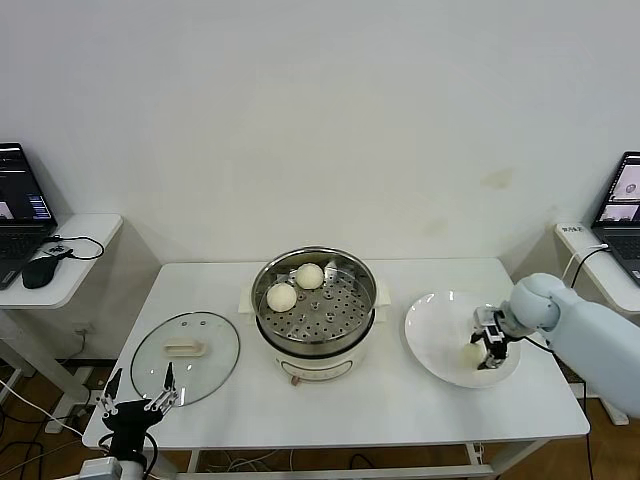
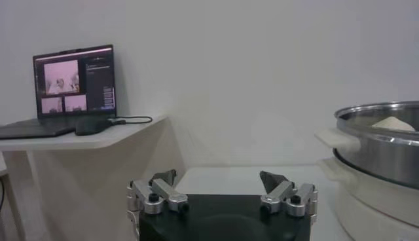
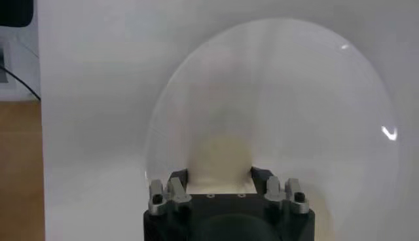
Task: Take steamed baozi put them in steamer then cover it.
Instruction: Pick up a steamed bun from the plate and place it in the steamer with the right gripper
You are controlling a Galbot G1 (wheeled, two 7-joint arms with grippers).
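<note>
Two steamed baozi [image 1: 282, 296] lie inside the steamer [image 1: 314, 352] at mid-surface. Right gripper [image 1: 490, 358] is over the white plate [image 1: 432, 340], fingers around a bun [image 3: 220, 157]. Left gripper [image 1: 140, 402], fingers open, waits at the surface's [image 1: 380, 405] front edge beside the cover [image 1: 185, 356].

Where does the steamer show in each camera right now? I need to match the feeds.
Head view: the steamer stands mid-table, between the cover and the white plate, two baozi inside.
Left wrist view: its steel rim and cream base fill the frame's right edge, beyond the left claw.
Right wrist view: not in it; only the plate.
Shared landmark: the white wall.
</note>
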